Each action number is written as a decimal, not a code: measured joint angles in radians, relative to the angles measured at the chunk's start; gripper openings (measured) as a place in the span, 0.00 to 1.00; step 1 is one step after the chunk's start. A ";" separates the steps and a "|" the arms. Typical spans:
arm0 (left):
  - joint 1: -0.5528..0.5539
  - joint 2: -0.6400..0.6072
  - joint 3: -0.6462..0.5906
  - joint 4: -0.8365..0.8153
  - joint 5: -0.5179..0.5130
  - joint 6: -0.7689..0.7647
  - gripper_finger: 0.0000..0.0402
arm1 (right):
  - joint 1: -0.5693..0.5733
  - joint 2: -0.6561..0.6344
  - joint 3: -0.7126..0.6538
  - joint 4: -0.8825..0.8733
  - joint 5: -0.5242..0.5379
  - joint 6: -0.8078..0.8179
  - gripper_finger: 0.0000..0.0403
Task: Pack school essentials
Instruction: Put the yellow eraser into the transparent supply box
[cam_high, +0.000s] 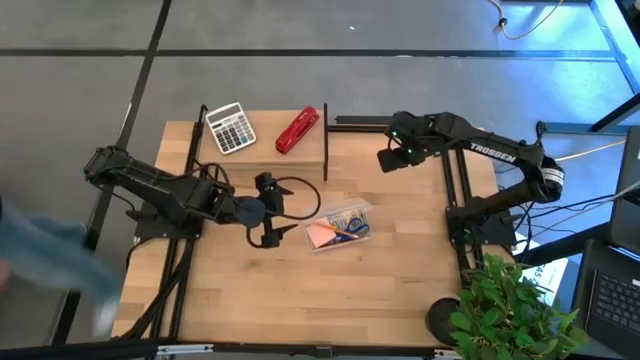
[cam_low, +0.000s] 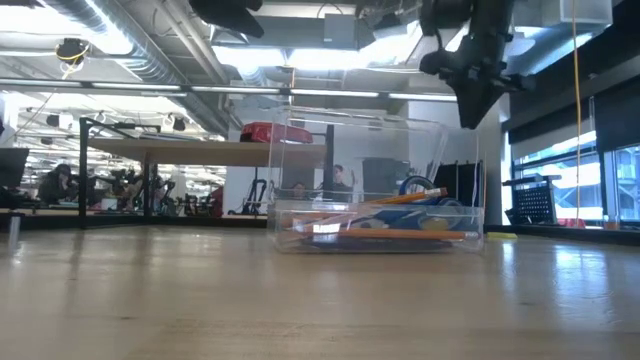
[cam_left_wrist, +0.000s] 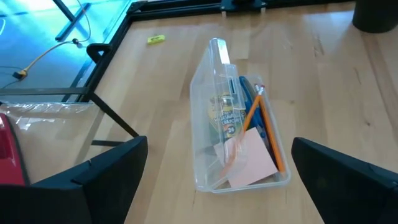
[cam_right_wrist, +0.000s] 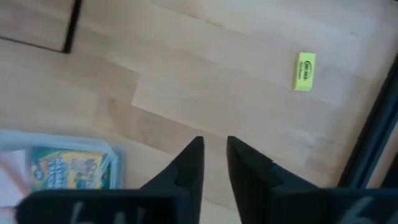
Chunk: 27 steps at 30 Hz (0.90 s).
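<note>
A clear plastic box (cam_high: 338, 225) rests on its bottom at the table's middle. It holds a pink sticky-note pad (cam_left_wrist: 252, 158), orange pencils (cam_left_wrist: 264, 124), blue-handled scissors (cam_high: 352, 230) and a small stationery set (cam_left_wrist: 227, 115). A small yellow-green piece (cam_right_wrist: 304, 71) lies flat on the bare wood to the far right of the box. My left gripper (cam_high: 268, 212) hangs open just left of the box, its fingers wide and apart from it. My right gripper (cam_right_wrist: 214, 155) points down above the wood right of the box, fingers a narrow gap apart with nothing between them.
A white-grey calculator (cam_high: 230, 127) and a red stapler (cam_high: 297, 130) lie on a raised shelf at the far edge. A potted plant (cam_high: 510, 310) stands at the near right corner. A blurred sleeve (cam_high: 50, 260) shows beyond the left edge. Bare wood lies near the box.
</note>
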<state>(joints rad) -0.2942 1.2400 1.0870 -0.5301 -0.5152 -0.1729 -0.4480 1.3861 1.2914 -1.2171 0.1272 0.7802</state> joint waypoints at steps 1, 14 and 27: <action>0.000 0.000 0.000 0.000 0.000 0.000 0.98 | -0.007 0.009 0.000 0.000 -0.006 -0.001 0.20; 0.039 0.000 0.000 0.000 0.000 0.001 0.98 | -0.112 0.153 0.000 0.000 -0.065 -0.047 0.56; 0.048 0.000 0.000 0.000 0.000 0.001 0.98 | -0.171 0.312 0.000 -0.015 0.083 -0.059 0.58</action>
<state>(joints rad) -0.2462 1.2400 1.0870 -0.5297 -0.5149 -0.1722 -0.6191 1.6980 1.2911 -1.2317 0.2102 0.7213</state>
